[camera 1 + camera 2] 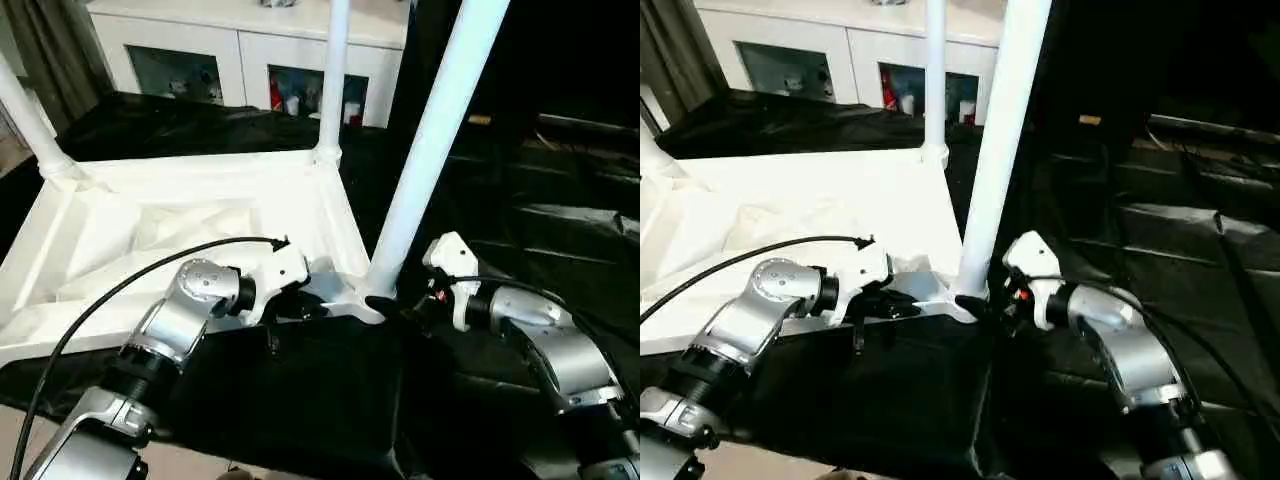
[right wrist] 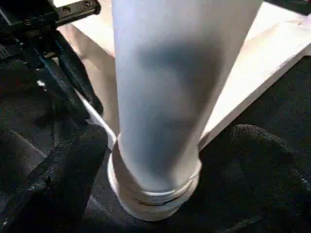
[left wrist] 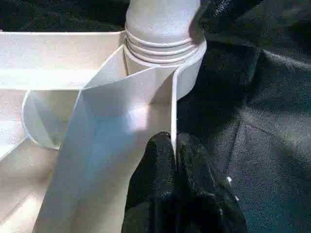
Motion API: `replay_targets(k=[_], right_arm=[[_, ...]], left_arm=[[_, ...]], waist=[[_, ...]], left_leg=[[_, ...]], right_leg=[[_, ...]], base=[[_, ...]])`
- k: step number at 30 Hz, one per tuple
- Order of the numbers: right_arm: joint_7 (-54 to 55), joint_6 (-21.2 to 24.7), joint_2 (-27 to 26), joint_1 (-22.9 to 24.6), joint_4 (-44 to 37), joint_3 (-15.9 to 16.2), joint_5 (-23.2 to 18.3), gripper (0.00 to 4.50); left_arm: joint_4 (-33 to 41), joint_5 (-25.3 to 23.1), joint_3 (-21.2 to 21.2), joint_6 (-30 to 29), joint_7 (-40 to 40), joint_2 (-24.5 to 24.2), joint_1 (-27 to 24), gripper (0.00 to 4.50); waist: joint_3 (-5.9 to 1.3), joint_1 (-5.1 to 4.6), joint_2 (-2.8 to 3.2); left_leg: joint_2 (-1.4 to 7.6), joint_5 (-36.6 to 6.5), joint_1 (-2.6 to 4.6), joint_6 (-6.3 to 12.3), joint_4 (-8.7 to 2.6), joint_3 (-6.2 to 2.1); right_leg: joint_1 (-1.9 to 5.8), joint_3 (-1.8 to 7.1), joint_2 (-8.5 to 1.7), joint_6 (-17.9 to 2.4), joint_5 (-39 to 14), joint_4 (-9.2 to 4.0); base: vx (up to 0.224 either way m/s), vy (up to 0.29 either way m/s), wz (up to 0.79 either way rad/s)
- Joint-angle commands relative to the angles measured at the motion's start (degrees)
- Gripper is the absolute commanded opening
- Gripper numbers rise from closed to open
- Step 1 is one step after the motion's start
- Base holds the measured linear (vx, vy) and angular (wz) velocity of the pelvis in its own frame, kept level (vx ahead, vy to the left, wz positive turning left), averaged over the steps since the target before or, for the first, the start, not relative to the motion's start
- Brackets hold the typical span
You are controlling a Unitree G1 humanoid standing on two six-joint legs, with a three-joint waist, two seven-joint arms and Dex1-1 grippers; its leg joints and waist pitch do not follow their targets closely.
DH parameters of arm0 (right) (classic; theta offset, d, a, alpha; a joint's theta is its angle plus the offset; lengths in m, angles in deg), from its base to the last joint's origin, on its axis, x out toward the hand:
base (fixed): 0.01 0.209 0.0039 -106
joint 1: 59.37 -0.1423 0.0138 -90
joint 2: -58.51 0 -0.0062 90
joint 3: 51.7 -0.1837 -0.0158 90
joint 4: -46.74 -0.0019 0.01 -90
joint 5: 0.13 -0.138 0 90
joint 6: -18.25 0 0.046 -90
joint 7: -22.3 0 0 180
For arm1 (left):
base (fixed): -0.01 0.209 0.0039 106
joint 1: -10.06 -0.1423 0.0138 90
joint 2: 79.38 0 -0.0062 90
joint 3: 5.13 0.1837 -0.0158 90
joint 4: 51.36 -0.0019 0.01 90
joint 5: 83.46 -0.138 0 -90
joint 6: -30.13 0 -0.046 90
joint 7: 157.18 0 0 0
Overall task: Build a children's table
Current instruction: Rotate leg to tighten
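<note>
So we've got the children's table (image 1: 200, 215) lying upside down on a black cloth (image 1: 330, 400), ribbed underside facing up. Three legs stand in the corner sockets as far as we can see: one at the far left corner (image 1: 25, 115), one at the far right corner (image 1: 333, 75), and the near leg (image 1: 430, 135) in the corner closest to us, leaning a bit to the right as it rises out of the picture.

Our left claw (image 3: 174, 145) is pinched together on the thin upright rim of the tabletop (image 3: 173, 109), right beside the near corner socket (image 3: 165, 58) (the wrist view shows one black finger (image 3: 158, 160) on each side of that wall, squeezed tight against it).

Our right claw (image 2: 165, 150) sits at the base of the near leg with its fingers spread wide apart, one finger (image 2: 73, 160) on either side of the leg just above the socket collar. We can't see them pressing on the leg; there's a gap on both sides.

Behind the table there's a white cabinet (image 1: 240, 50) with glass doors, and off to the right more dark draped stuff (image 1: 560, 200) we can't really make out.
</note>
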Motion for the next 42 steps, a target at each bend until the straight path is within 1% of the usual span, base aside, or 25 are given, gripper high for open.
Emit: replay_targets(k=[1, 7, 9, 12, 13, 19, 23, 24, 25, 26, 27, 28, 29, 30, 31, 32, 33, 34, 35, 36, 37, 38, 39, 41, 42], right_arm=[[-0.73, -0.72, -0.38, -0.91, 0.79, -0.54, -0.68, 4.09], [-2.21, -3.03, -0.9, -1.13, 3.97, 0.95, 0.33, 3.65], [-2.3, -3.4, -1.05, -1.38, 4.62, 1.01, 0.43, 3.42], [-2.43, -3.74, -1.4, -1.91, 5.61, 0.99, 0.7, 3.25], [-2.49, -3.92, -1.47, -2.03, 5.89, 0.97, 0.81, 3.06], [-1.0, -5.28, -2.78, -1.67, 7.94, 0.14, 0.81, 2.69], [5.46, -3.73, -5.98, 0.08, 8.54, -2.42, 0.0, 2.64], [10.48, -2.17, -8.18, 0.99, 8.77, -3.83, 0.15, 2.64], [10.48, -2.17, -8.18, 0.99, 8.77, -3.83, 0.15, 2.64], [16.07, -0.5, -10.71, 2.01, 8.61, -5.22, 0.47, 2.63], [16.07, -0.5, -10.71, 2.01, 8.61, -5.22, 0.47, 2.63], [22.66, 1.38, -13.59, 2.6, 7.98, -6.67, 1.21, 2.63], [25.0, 2.17, -14.92, 2.8, 7.4, -6.99, 1.48, 2.63], [27.45, 2.53, -16.25, 2.99, 6.66, -6.89, 2.39, 2.6], [28.89, 2.51, -16.99, 3.06, 6.17, -6.48, 3.37, 2.57], [29.16, 2.5, -17.12, 3.07, 6.07, -6.41, 3.59, 2.57], [30.11, 2.23, -17.75, 3.19, 5.35, -5.31, 5.18, 2.57], [29.63, 1.53, -17.62, 3.34, 4.86, -4.18, 6.16, 2.57], [29.49, 1.24, -17.55, 3.42, 4.58, -3.63, 6.58, 2.57], [28.86, 0.54, -17.4, 3.63, 4.08, -3.19, 6.6, 2.9], [27.4, -0.92, -16.69, 3.93, 3.65, -3.61, 5.76, 2.9], [26.63, -1.69, -16.27, 4.07, 3.5, -4.06, 5.15, 3.11], [25.07, -2.01, -15.54, 4.2, 3.26, -4.13, 4.55, 3.28], [22.52, -2.63, -13.55, 4.47, 2.91, -3.78, 4.7, 3.35], [17.56, -3.08, -10.44, 5.02, 2.4, -2.53, 4.67, 3.47]], left_arm=[[0.16, 0.66, 1.3, 0.35, -1.5, 0.36, 0.18, 0.0], [0.05, 0.65, 1.38, 0.37, -1.41, 0.23, -0.01, 0.0], [0.01, 0.69, 1.32, 0.33, -1.32, 0.31, 0.1, 0.0], [-0.1, 0.74, 1.23, 0.39, -1.21, 0.24, 0.21, 0.0], [-0.17, 0.73, 1.23, 0.44, -1.19, 0.22, 0.23, 0.0], [-0.34, 0.85, 1.07, -0.45, -0.36, 0.81, -0.02, 0.0], [-1.75, 0.42, 0.16, -2.69, 4.72, 3.87, 0.38, 0.0], [-3.4, -0.49, -0.28, -4.18, 9.26, 6.35, 1.07, 0.0], [-3.4, -0.49, -0.28, -4.18, 9.26, 6.35, 1.07, 0.0], [-5.69, -1.71, -0.66, -5.06, 14.57, 9.17, 2.05, 0.0], [-5.69, -1.71, -0.66, -5.06, 14.57, 9.17, 2.05, 0.0], [-8.01, -2.78, -0.62, -5.95, 19.05, 12.0, 3.1, 0.0], [-9.1, -3.15, -0.68, -6.05, 21.17, 13.4, 3.62, 0.0], [-10.04, -3.24, -0.73, -6.51, 22.86, 15.03, 4.14, 0.0], [-10.62, -3.38, -0.68, -6.67, 23.95, 16.08, 4.53, 0.0], [-10.71, -3.41, -0.68, -6.72, 24.11, 16.26, 4.6, 0.0], [-11.36, -3.99, -0.22, -6.61, 24.85, 17.2, 5.09, 0.0], [-11.72, -4.52, 0.27, -6.33, 25.01, 17.42, 5.33, 0.0], [-11.93, -4.81, 0.45, -6.24, 25.1, 17.54, 5.45, 0.0], [-12.23, -5.37, 0.87, -5.87, 25.03, 17.46, 5.61, 0.0], [-12.42, -5.79, 1.15, -5.16, 24.18, 16.94, 5.61, 0.0], [-12.51, -5.92, 1.21, -4.73, 23.61, 16.61, 5.57, 0.0], [-12.47, -5.81, 1.24, -4.34, 22.75, 16.19, 5.51, 0.0], [-12.36, -5.55, 1.4, -3.46, 20.68, 15.15, 5.39, 0.0], [-11.68, -4.97, 1.8, -2.28, 17.45, 13.54, 5.04, 0.0]], waist=[[-3.55, -0.03, -0.88], [-3.54, -0.06, -0.92], [-3.51, -0.08, -1.09], [-3.51, -0.09, -0.85], [-3.53, -0.11, -0.84], [-3.52, -0.17, -0.83], [-3.23, -0.33, -0.8], [-3.16, -0.37, -0.62], [-3.16, -0.37, -0.62], [-3.12, -0.42, -0.77], [-3.05, -0.56, -0.63], [-3.02, -0.48, -0.25], [-3.11, -0.61, -0.36], [-3.13, -0.65, -0.41], [-3.14, -0.55, -0.03], [-3.14, -0.56, -0.32], [-3.21, -0.48, 0.26], [-3.21, -0.54, 0.39], [-3.23, -0.58, 0.23], [-3.29, -0.44, 0.22], [-3.33, -0.39, 0.46], [-3.37, -0.31, 0.33], [-3.39, -0.26, 0.42], [-3.39, -0.32, 0.45], [-3.37, -0.28, 0.15]], left_leg=[[0.53, -6.57, 0.52, 4.66, -2.94, -0.01], [0.56, -6.85, 0.51, 4.74, -2.89, 0.0], [0.55, -7.11, 0.49, 4.74, -2.91, 0.01], [0.58, -7.31, 0.53, 4.56, -2.92, -0.04], [0.58, -7.33, 0.55, 4.51, -2.9, -0.02], [0.55, -7.51, 0.49, 4.44, -2.9, -0.03], [0.57, -9.9, 0.52, 3.24, -3.17, -0.06], [0.6, -11.46, 0.64, 1.89, -3.49, -0.23], [0.6, -11.46, 0.64, 1.89, -3.49, -0.23], [0.53, -12.4, 0.74, 1.19, -3.57, -0.25], [0.56, -13.03, 0.76, 0.63, -3.76, -0.24], [0.43, -14.32, 0.98, 0.17, -3.8, -0.29], [0.42, -14.47, 0.94, -0.01, -3.84, -0.29], [0.31, -14.73, 0.78, -0.61, -3.96, -0.45], [0.3, -14.84, 0.83, -0.72, -4.0, -0.5], [0.19, -15.12, 0.83, -0.41, -3.95, -0.42], [0.15, -15.3, 0.69, -0.19, -4.01, -0.55], [0.14, -15.45, 0.68, -0.13, -4.01, -0.53], [0.13, -15.52, 0.67, -0.01, -3.99, -0.49], [0.13, -15.88, 0.76, 0.23, -3.93, -0.46], [0.2, -16.04, 0.73, 0.3, -4.01, -0.51], [0.25, -16.33, 0.74, 0.49, -4.0, -0.5], [0.32, -16.39, 0.78, 0.53, -4.01, -0.51], [0.31, -16.03, 0.47, 0.76, -4.08, -0.6], [0.22, -15.82, 0.27, 1.14, -4.07, -0.65]], right_leg=[[2.76, 0.74, -0.61, -14.52, 1.12, -2.99], [2.72, 0.69, -0.63, -14.8, 0.67, -2.99], [2.77, 0.7, -0.63, -14.73, -0.04, -3.06], [2.7, 0.69, -0.67, -14.6, -0.66, -3.05], [2.67, 0.69, -0.63, -14.59, -0.65, -3.05], [2.68, 0.68, -0.63, -14.81, -0.35, -3.02], [2.46, 0.75, -0.67, -13.83, -4.4, -3.5], [2.44, 0.73, -0.73, -12.82, -7.88, -3.86], [2.44, 0.73, -0.73, -12.82, -7.88, -3.86], [2.36, 0.72, -0.7, -12.19, -9.42, -4.11], [2.28, 0.76, -0.64, -11.57, -10.38, -4.35], [2.04, 0.83, -0.74, -10.91, -12.38, -4.62], [1.98, 0.86, -0.69, -10.67, -12.62, -4.65], [2.17, 0.7, -0.61, -9.57, -13.24, -4.88], [2.16, 0.71, -0.63, -9.26, -13.58, -4.93], [2.06, 0.72, -0.61, -8.66, -14.39, -5.19], [2.14, 0.74, -0.74, -8.14, -15.3, -5.26], [2.05, 0.72, -0.68, -7.76, -15.52, -5.42], [1.99, 0.7, -0.58, -7.46, -15.59, -5.52], [1.92, 0.72, -0.59, -7.22, -15.84, -5.59], [1.91, 0.73, -0.6, -7.28, -15.4, -5.57], [1.9, 0.7, -0.58, -7.45, -14.81, -5.56], [1.85, 0.7, -0.57, -7.64, -14.49, -5.49], [2.13, 0.61, -0.53, -8.07, -13.11, -5.32], [2.42, 0.52, -0.55, -7.78, -13.1, -5.37]], base=[[0.0, 0.0, 0.0], [0.0, 0.0, 0.0], [0.0, 0.0, 0.0], [0.0, 0.0, 0.0], [0.0, 0.0, 0.0], [0.0, 0.0, 0.0], [0.0, 0.0, 0.0], [0.0, 0.0, 0.0], [0.0, 0.0, 0.0], [0.0, 0.0, 0.0], [0.0, 0.0, 0.0], [0.0, 0.0, 0.0], [0.0, 0.0, 0.0], [0.0, 0.0, 0.0], [0.0, 0.0, 0.0], [0.0, 0.0, 0.0], [0.0, 0.0, 0.0], [0.0, 0.0, 0.0], [0.0, 0.0, 0.0], [0.0, 0.0, 0.0], [0.0, 0.0, 0.0], [0.0, 0.0, 0.0], [0.0, 0.0, 0.0], [0.0, 0.0, 0.0], [0.0, 0.0, 0.0]])
